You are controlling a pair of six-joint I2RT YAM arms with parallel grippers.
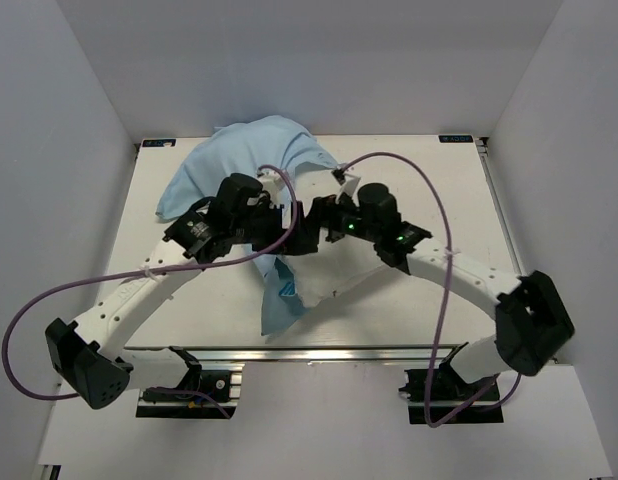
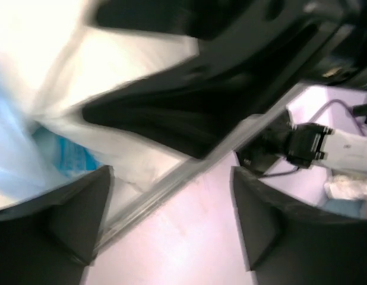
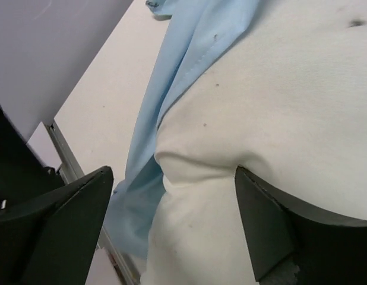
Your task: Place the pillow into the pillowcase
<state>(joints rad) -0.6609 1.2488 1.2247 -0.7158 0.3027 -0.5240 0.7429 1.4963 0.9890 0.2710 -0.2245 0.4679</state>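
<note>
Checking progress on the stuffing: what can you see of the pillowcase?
The pillowcase is thin, light-blue cloth, bunched in a crumpled heap at the far side of the table, with a strip trailing nearward that shows a bright blue patterned patch. It lies along the speckled white pillow, whose visible face is uncovered.

The table (image 1: 439,190) holds pillow (image 1: 324,278), seemingly overlapping pillowcase (image 1: 244,155).

Centre of the overhead view: the pillow (image 1: 324,265) lies mid-desk (image 1: 439,190). The pillowcase (image 1: 239,160) is heaped behind it toward the upper left, with one fold trailing down the pillow's left side to the desk's near edge. Over the pillow, the left hand (image 1: 284,232) and right hand (image 1: 311,222) sit side by side, nearly touching, at frame centre.
</note>
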